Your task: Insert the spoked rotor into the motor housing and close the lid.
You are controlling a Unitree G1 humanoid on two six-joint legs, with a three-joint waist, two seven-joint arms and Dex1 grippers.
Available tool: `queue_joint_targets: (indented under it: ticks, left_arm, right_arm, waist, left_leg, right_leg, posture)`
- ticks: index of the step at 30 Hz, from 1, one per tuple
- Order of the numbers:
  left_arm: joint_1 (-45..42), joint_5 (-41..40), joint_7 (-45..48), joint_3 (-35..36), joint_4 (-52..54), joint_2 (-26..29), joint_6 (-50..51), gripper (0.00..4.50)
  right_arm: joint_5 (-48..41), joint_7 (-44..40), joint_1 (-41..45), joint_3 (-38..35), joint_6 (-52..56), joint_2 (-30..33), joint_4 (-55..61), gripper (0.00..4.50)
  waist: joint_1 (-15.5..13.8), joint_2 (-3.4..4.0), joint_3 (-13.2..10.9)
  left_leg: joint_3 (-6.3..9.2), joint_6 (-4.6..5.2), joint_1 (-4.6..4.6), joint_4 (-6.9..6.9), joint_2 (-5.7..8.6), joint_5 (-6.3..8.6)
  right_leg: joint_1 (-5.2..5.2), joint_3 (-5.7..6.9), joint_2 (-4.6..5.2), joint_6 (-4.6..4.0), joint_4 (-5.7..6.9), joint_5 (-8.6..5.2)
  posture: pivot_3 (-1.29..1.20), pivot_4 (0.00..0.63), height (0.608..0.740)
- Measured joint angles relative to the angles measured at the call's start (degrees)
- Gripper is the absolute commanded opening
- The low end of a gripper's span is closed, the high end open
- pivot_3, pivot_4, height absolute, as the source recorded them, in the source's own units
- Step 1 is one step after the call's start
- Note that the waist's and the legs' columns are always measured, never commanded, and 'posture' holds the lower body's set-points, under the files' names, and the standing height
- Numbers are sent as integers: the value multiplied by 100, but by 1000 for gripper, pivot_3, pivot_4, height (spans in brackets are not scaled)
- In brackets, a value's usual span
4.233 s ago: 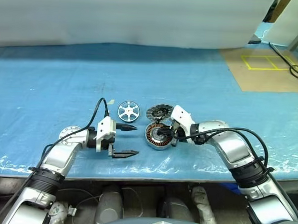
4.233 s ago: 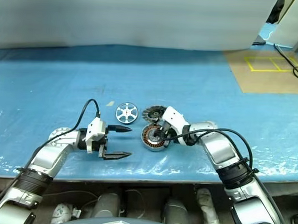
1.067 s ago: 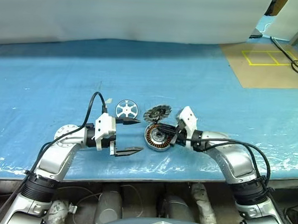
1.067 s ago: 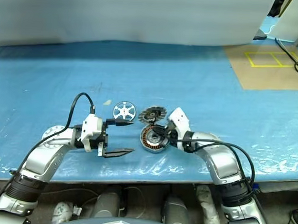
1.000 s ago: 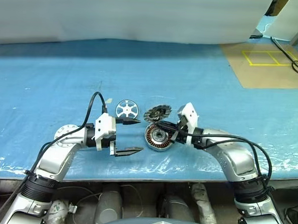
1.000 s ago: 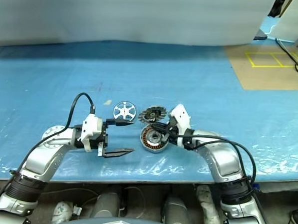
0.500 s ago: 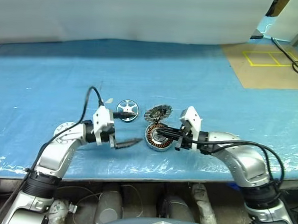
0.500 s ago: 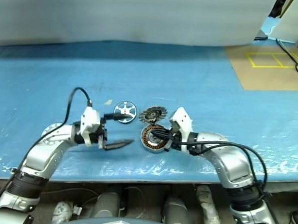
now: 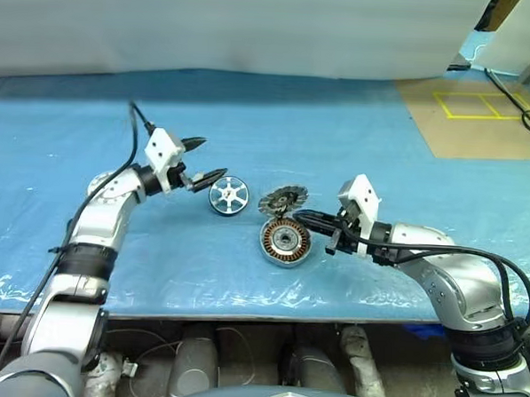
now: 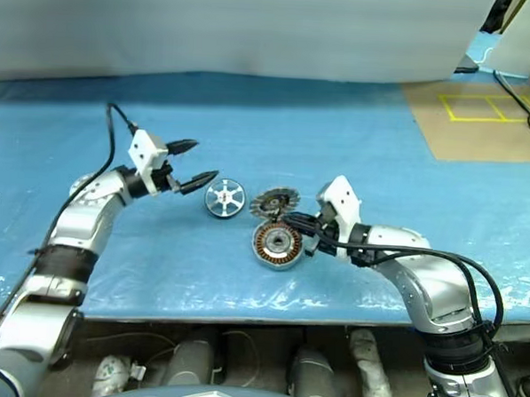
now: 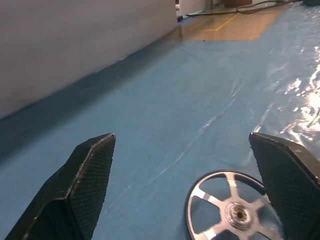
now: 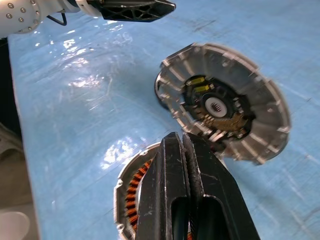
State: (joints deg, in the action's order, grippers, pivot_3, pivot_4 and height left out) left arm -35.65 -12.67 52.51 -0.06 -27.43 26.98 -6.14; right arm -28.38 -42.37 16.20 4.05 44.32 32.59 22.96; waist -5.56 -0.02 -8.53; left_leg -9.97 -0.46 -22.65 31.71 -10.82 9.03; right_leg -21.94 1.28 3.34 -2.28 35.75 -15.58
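At frame centre, the left end effector (image 9: 201, 160) is spread wide beside the rotor (image 9: 229, 196); the right end effector (image 9: 301, 215) is closed, empty, over the housing (image 9: 284, 242).

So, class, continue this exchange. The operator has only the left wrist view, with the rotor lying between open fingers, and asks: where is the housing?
Observer: The housing lies on the blue sheet, right of the rotor and nearer the robot.
Operator: And the lid?
Observer: The lid sits just behind the housing, finned face up.
Operator: What is the right gripper doing?
Observer: The right gripper is shut and empty, its tip above the housing's far rim, beside the lid.
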Motion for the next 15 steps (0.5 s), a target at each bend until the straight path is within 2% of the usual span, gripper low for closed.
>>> queue_joint_targets:
  ticks: [5, 11, 15]
  left_arm:
    - [-444, 306, 708, -430, -591, 78, -108, 4500]
    - [-841, 640, 1766, -835, -1099, 438, -221, 4500]
    - [-1132, 981, 1971, -1053, -1599, 444, -593, 4500]
  right_arm:
    - [19, -23, 107, -10, -86, -10, -100, 49]
    - [-17, -476, -79, -20, -180, 616, 415, 49]
    - [0, -635, -141, 10, -351, 741, 568, 49]
  waist:
    - [9, 0, 0]
    - [-16, 0, -1]
    - [-23, 0, -1]
  left_leg:
    - [4, -1, -17, -3, 0, 0]
    - [16, -1, -34, -6, 1, 0]
    - [18, -1, -34, 1, 1, 0]
  right_leg:
    - [-17, 3, -2, 0, 5, 2]
    - [-22, 16, -2, 1, 2, 2]
    - [-19, 17, 0, 6, 3, 5]
  posture:
    - [0, 150, 740]
    - [0, 150, 740]
    - [0, 150, 740]
